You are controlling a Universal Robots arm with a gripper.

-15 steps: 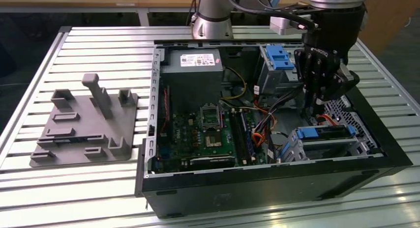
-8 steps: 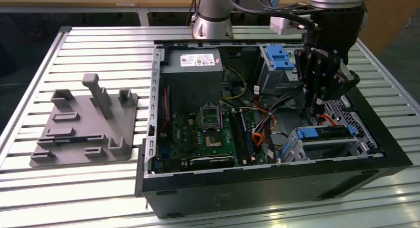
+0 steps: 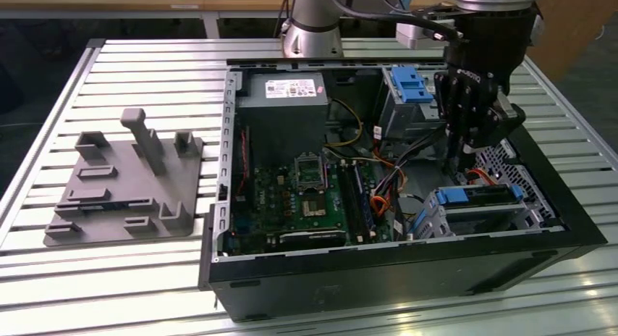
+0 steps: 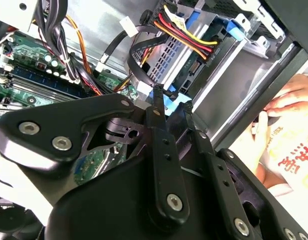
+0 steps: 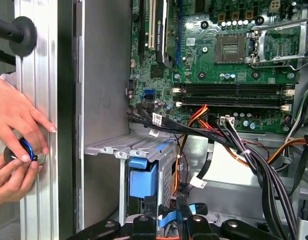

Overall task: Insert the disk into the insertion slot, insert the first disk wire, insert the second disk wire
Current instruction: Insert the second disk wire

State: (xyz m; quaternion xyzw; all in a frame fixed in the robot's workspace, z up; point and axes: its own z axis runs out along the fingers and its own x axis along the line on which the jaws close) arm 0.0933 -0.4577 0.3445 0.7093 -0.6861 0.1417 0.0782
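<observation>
The disk (image 3: 485, 194) sits in the slot (image 3: 483, 220), low in the open case (image 3: 386, 282) on the exterior view's right. The arm reaches straight down into the case just beside it — gripper (image 3: 470, 149) part open at a black cable (image 4: 175, 101). A person's hands (image 5: 16, 125) lie outside the case.

power supply label (image 3: 294, 88): print too small to read
red marks (image 4: 295, 161) on white, near a hand: illegible
</observation>
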